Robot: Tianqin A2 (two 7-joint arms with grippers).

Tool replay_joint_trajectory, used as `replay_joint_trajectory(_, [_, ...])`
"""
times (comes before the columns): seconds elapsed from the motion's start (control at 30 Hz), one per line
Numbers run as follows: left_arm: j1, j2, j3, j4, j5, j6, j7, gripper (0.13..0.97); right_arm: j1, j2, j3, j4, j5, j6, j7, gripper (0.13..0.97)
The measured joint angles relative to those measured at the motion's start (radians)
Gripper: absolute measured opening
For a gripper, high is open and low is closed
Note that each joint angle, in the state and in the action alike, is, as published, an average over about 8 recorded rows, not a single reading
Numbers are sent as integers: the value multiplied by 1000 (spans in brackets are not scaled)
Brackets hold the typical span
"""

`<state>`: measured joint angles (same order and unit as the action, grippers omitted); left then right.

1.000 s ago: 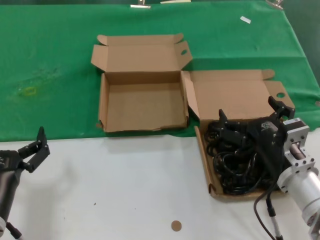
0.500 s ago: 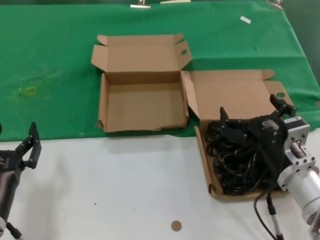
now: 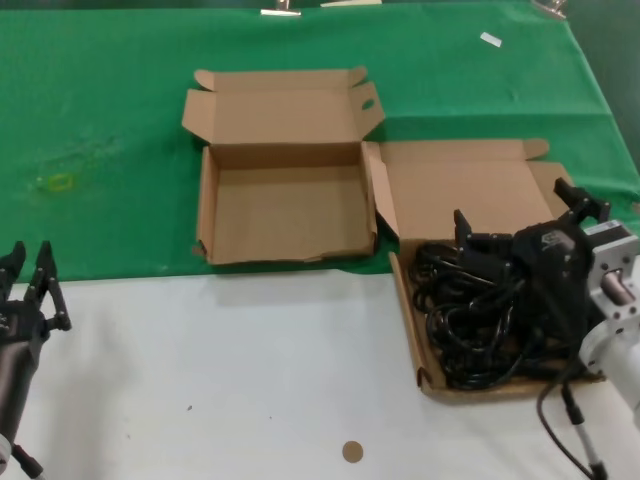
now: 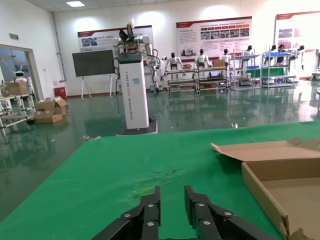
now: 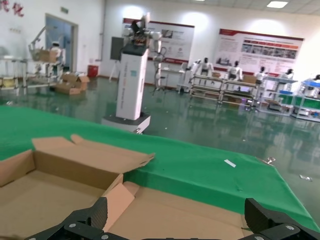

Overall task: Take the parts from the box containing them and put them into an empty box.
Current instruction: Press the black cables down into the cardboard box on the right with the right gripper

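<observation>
The black power cords (image 3: 470,325) lie in tangled loops in the brown box (image 3: 409,325) at the right, its lid (image 3: 460,190) folded back. My right gripper (image 3: 520,212) hovers just above the cords' far side, jaws wide open and holding nothing; its wrist view (image 5: 177,220) shows only the lid (image 5: 200,215) between the fingertips. The empty box (image 3: 285,215) stands open at the middle, on the left of the cord box; it also shows in the left wrist view (image 4: 295,185) and the right wrist view (image 5: 45,190). My left gripper (image 3: 30,258) is at the near left, narrowly open and empty (image 4: 172,197).
A green cloth (image 3: 100,150) covers the far half of the table; the near half is white (image 3: 250,380). A small brown disc (image 3: 351,452) lies near the front edge. My own grey-black cable (image 3: 548,420) hangs by the right arm.
My left gripper has stayed nearly in place and mostly closed its fingers. My right gripper has shifted a little right and back over the cords, still open.
</observation>
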<state>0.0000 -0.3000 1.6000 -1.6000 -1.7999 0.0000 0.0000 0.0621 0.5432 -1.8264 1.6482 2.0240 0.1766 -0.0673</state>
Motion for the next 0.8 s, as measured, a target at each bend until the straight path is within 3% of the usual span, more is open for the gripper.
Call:
replay_joint_trajectory(0.23, [0, 0, 0, 0, 0, 0, 0, 225, 50, 210, -143, 51, 197, 66, -46, 966])
replay_joint_trajectory(0.4, [0, 0, 0, 0, 0, 0, 0, 189, 107, 353, -246, 80, 294, 66, -75, 966])
replay_joint_trajectory(0.6, [0, 0, 0, 0, 0, 0, 0, 152, 205, 498, -384, 86, 344, 10, -106, 966])
replay_joint_trajectory(0.8, [0, 0, 0, 0, 0, 0, 0, 148, 334, 603, -528, 57, 323, -85, -101, 966])
